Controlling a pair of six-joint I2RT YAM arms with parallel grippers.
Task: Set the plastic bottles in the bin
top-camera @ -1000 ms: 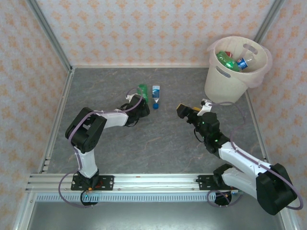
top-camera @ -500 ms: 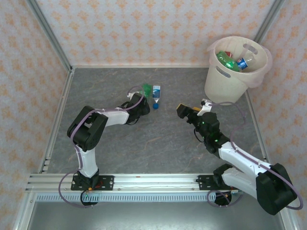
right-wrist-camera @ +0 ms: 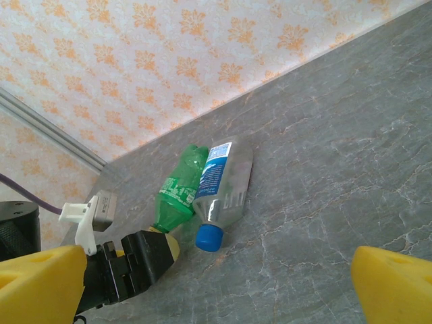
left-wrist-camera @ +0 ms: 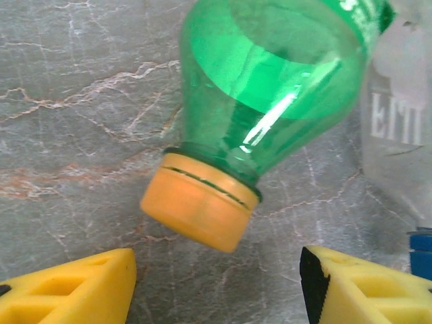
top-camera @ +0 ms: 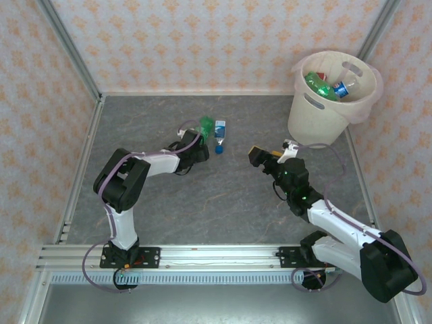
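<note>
Two plastic bottles lie side by side mid-table: a green bottle with an orange cap, and to its right a clear bottle with a blue label and a blue cap. My left gripper is open just short of the orange cap, both yellow fingers clear of it. My right gripper hangs wide open and empty, to the right of the pair. The bin stands at the far right with bottles inside.
Inside the bin lie a green bottle and a clear blue-labelled bottle. Patterned walls close off the back and both sides. A metal rail runs along the near edge.
The left gripper slid the green bottle slightly right, up against the clear bottle, and its jaws have spread wider off the cap. The right arm has not moved.
</note>
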